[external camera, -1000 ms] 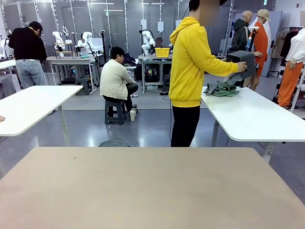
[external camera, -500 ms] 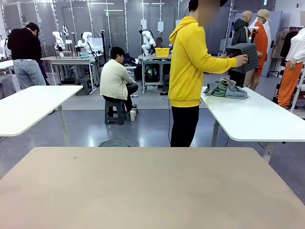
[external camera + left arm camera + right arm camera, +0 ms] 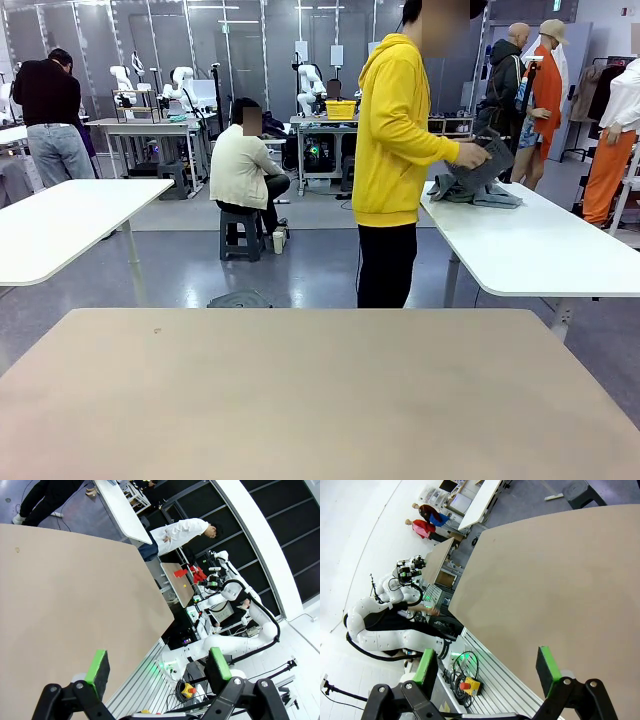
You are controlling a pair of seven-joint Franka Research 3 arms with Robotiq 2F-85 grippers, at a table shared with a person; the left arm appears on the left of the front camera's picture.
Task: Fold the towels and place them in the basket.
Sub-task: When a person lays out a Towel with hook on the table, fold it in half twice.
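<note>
Bottom edge of the left wrist view: left gripper (image 3: 158, 666), released, green pads wide apart with nothing between them, hanging above the beige table (image 3: 320, 390) near its edge. Upper centre of the front view: person in a yellow hoodie (image 3: 395, 130), side-on, arms reaching toward the white table (image 3: 540, 250) at the right of the frame. Upper right, on that white table's near corner: the towels (image 3: 468, 190), heaped and crumpled together in greyish-green folds, none of them folded flat. Pressed against the top of the heap, under the person's hands: a dark grey shape, probably the basket (image 3: 492, 158), though too small and too tilted here to be sure. Bottom edge of the right wrist view: right gripper (image 3: 486, 665), likewise released, grasping nothing, poised over the beige table's edge. Judged from all this: set-up stage only, folding not yet begun, towels and basket well apart from both arms. Calls first for towels and basket to come across to the beige table and for one towel to be spread flat. Calls then for a pinch on the two corners of one edge, one gripper to each, ready to lift and lay that edge over the opposite one.
</note>
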